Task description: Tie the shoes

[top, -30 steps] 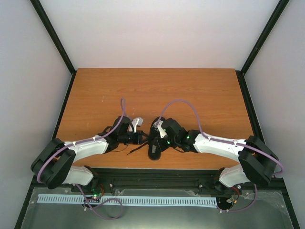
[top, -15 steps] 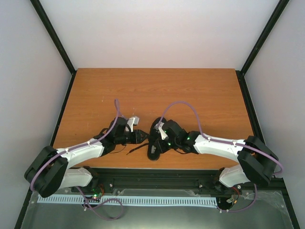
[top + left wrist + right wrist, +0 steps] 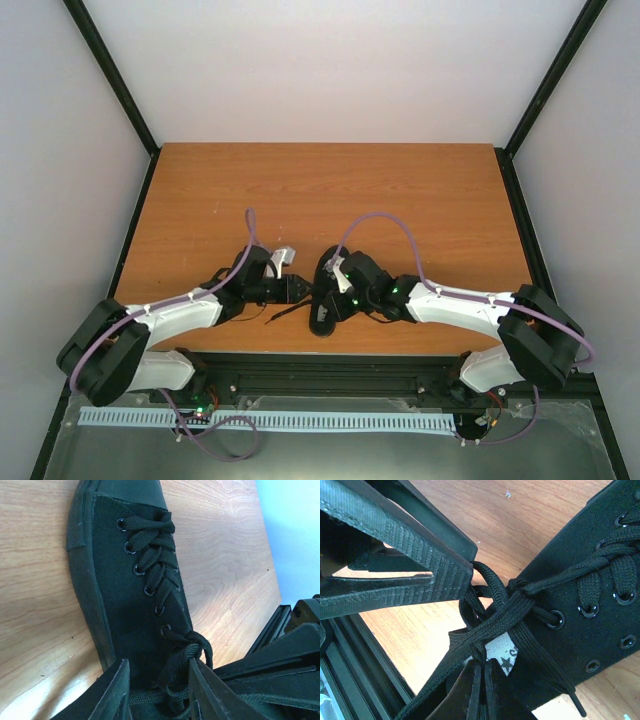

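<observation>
Top view: the shoe [image 3: 322, 320] lies on the worktop [image 3: 400, 190], close between the left gripper [image 3: 297, 288] and the right gripper [image 3: 331, 289].

Left wrist view: the left gripper's fingers stand apart, straddling the knotted laces [image 3: 186, 652]. The shoe's toe stretches ahead.

Right wrist view: the right gripper's fingers are pressed together on a lace strand, with the shoe just ahead to their right.
</observation>
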### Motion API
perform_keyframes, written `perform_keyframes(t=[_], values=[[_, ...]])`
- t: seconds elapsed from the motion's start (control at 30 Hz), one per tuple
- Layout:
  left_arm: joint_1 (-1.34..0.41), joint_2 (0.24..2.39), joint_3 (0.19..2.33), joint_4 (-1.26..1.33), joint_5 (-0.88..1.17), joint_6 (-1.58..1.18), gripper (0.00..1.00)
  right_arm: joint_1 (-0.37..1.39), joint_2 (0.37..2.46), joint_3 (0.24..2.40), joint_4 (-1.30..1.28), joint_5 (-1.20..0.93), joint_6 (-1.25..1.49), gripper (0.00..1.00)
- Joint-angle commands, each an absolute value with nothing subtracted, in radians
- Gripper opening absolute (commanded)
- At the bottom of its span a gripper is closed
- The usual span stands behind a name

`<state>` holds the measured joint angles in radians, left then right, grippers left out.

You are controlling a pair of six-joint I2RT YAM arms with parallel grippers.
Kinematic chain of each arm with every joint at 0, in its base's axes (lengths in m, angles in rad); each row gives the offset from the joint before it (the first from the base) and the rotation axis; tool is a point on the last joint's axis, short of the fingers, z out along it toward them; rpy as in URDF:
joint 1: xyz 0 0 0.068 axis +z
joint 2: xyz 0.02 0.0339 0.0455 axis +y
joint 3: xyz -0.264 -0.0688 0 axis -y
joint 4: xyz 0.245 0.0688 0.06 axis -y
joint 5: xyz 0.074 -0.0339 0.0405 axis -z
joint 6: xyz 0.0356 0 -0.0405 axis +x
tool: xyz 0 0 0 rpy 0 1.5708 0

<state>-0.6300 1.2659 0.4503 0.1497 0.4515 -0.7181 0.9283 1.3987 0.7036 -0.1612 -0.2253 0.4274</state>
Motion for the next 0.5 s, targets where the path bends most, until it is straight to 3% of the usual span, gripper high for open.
perform_keyframes(t=[0.0,0.17,0.37,0.47], values=[[-0.626,1.286,0.499,0.177,0.487,-0.69,0.35,0.934,1.406,0.702,-0.15,-0.23,0.432,0.03],[-0.626,1.309,0.509,0.191,0.494,-0.69,0.28,0.935,1.404,0.704,-0.151,-0.23,0.431,0.03],[-0.626,1.322,0.512,0.192,0.497,-0.686,0.03,0.934,1.36,0.718,-0.161,-0.205,0.45,0.03],[-0.626,1.319,0.508,0.19,0.495,-0.684,0.01,0.933,1.331,0.744,-0.191,-0.168,0.458,0.03]])
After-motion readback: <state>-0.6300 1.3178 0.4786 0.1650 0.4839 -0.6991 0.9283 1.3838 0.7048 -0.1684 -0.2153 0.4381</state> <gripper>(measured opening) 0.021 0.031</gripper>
